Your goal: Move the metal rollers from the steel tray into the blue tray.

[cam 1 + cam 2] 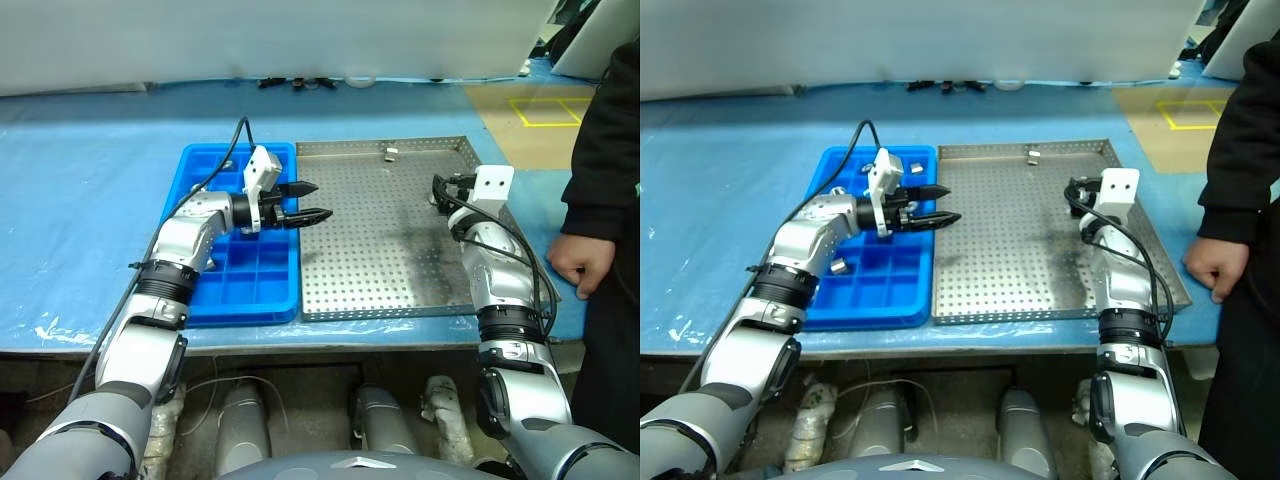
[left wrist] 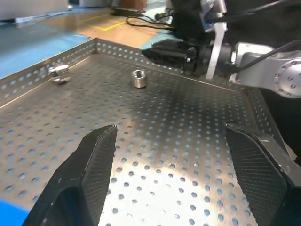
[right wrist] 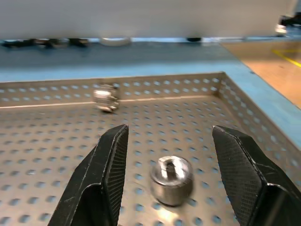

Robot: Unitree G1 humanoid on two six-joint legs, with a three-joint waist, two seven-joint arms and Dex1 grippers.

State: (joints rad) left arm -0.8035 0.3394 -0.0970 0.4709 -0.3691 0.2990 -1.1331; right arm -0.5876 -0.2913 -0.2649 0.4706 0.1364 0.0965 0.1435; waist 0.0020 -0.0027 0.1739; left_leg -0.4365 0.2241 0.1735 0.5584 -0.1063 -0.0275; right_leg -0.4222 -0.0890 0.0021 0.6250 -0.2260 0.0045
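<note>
A: Start at the right gripper (image 3: 167, 165). What's in the jaws?

B: Nothing. They stand apart, with a metal roller (image 3: 171, 180) sitting upright on the perforated floor in line with the gap, untouched. The left gripper (image 1: 308, 201) hovers over the seam between the two trays, spread wide and empty.

A: How would that roller handle?

B: My guess: solid steel, heavy for its size, rigid, polished, so it could slip or squirt out of a loose pinch. Standing on its flat end with the centre hole up, it won't roll. I'd close across the curved wall, pads on opposite sides, low on the body.

A: Any others left?

B: A second roller (image 3: 106, 97) lies near the far rim of the steel tray (image 1: 380, 280), close to the rim wall. That one looks tipped on its side and may roll when nudged.

A: And the destination?

B: The blue tray (image 1: 885, 310) sits just beside the steel one on the robot's left. A few rollers (image 1: 839, 265) already rest in separate compartments; most compartments look vacant.
</note>
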